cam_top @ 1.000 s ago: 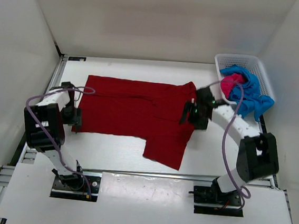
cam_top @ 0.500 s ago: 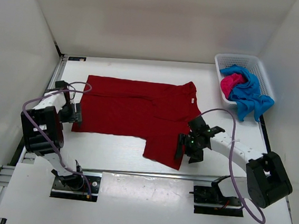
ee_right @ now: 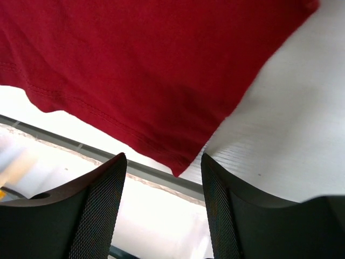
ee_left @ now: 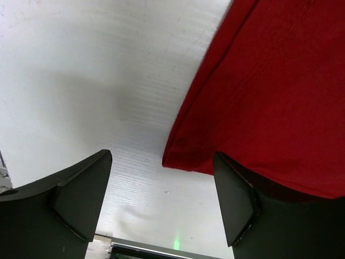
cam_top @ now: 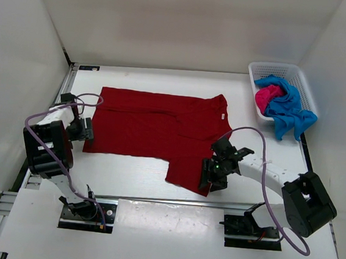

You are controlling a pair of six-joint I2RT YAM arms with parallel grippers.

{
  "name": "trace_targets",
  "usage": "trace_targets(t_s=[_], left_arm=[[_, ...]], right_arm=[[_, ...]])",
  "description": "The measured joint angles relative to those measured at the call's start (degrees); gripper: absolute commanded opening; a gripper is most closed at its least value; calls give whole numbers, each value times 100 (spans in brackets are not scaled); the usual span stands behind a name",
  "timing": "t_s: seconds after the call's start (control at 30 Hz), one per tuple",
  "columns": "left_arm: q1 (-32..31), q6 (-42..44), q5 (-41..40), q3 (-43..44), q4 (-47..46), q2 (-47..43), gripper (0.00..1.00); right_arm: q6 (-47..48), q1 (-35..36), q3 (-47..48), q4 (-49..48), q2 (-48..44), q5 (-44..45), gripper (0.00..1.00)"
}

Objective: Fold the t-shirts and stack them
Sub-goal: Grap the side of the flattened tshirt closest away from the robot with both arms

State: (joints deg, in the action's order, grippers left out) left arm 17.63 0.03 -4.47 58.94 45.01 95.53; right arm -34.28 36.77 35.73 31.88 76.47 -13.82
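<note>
A dark red t-shirt [cam_top: 155,125] lies spread flat on the table, with one flap reaching toward the near edge. My left gripper [cam_top: 87,130] is at the shirt's near left corner. In the left wrist view its jaws [ee_left: 161,181] stand open, with that corner [ee_left: 178,159] just ahead of the gap. My right gripper [cam_top: 208,177] is over the near right hem corner. It [ee_right: 163,162] is open, and the hem tip [ee_right: 175,164] sits between the fingers without touching them. A blue t-shirt [cam_top: 291,110] and a pink one [cam_top: 267,97] are bunched in the basket.
The white mesh basket [cam_top: 289,69] stands at the far right corner, and blue cloth hangs over its near rim. A metal rail [cam_top: 172,200] runs along the table's near edge, just below the right gripper. White walls enclose the table on three sides.
My right arm has swung from the shirt's far right collar area down to its near hem corner. The left gripper has shifted slightly at the left corner. The shirt has not moved.
</note>
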Motion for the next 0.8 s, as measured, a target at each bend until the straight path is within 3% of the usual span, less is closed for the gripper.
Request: trace_targets(t_s=[0.2,0.33,0.5,0.53,0.63,0.67,0.7,0.8], left_arm=[[0,-2,22,90,39,188,85],[4,-7,302,74,127,361,76],[4,-9,538,151,195,487,58],[7,-11,553,188,229,518,50],[20,-26,640,297,317,621,34],[22,-28,678,313,326,636,23],[22,-33,721,317,332,638,18],[22,-28,798,321,337,640,10]], right_arm=[[-55,0,0,-48,46,-98,61],[-74,0,-2,-57,52,-120,59],[-79,2,-26,-72,52,-129,54],[-74,0,-28,-72,52,-127,53],[-46,-2,-28,-74,81,-96,42],[-28,-2,-28,-74,103,-87,38],[-17,-4,-28,-76,129,-83,30],[15,-46,-26,-103,205,-83,22]])
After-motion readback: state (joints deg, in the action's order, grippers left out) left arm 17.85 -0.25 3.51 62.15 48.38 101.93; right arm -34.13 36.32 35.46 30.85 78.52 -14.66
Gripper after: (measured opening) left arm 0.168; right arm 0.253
